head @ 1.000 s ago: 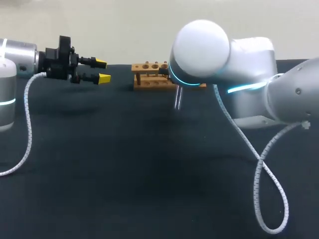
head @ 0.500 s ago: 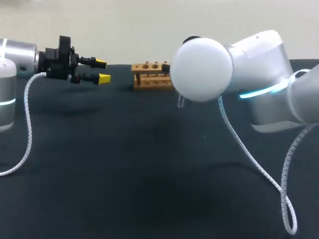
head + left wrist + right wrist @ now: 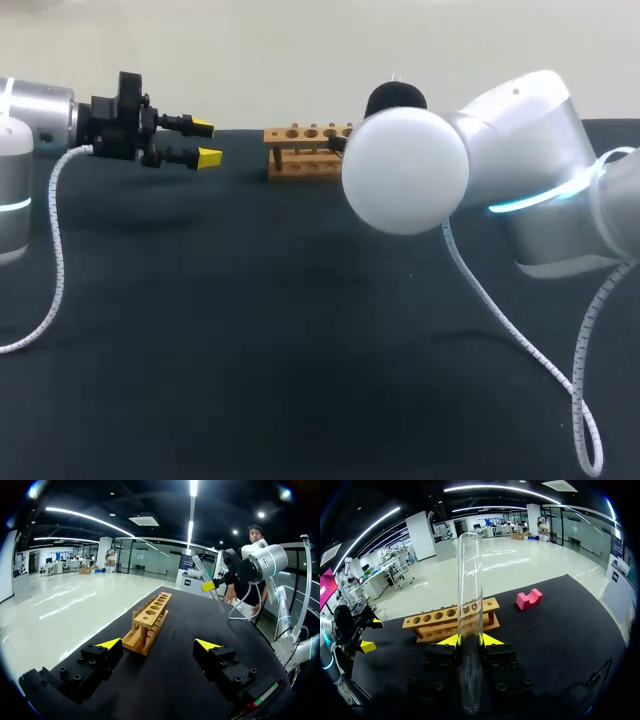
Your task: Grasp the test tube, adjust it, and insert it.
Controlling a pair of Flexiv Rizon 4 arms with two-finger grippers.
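Our right gripper (image 3: 469, 640) pinches the test tube (image 3: 469, 605) between its yellow tips, the glass running along the fingers, in the air short of the wooden rack (image 3: 451, 620) at the desk's (image 3: 250, 330) far edge. Our left gripper (image 3: 205, 142) hangs wide open and empty near the far left corner. We judge the smooth tube could slip or tilt in that narrow pinch, then strike the rack's top rather than enter a hole.

One test tube (image 3: 469, 590), one wooden rack (image 3: 440, 622), one pink block (image 3: 529, 599), two hands: left hand (image 3: 205, 142), right hand (image 3: 469, 639)
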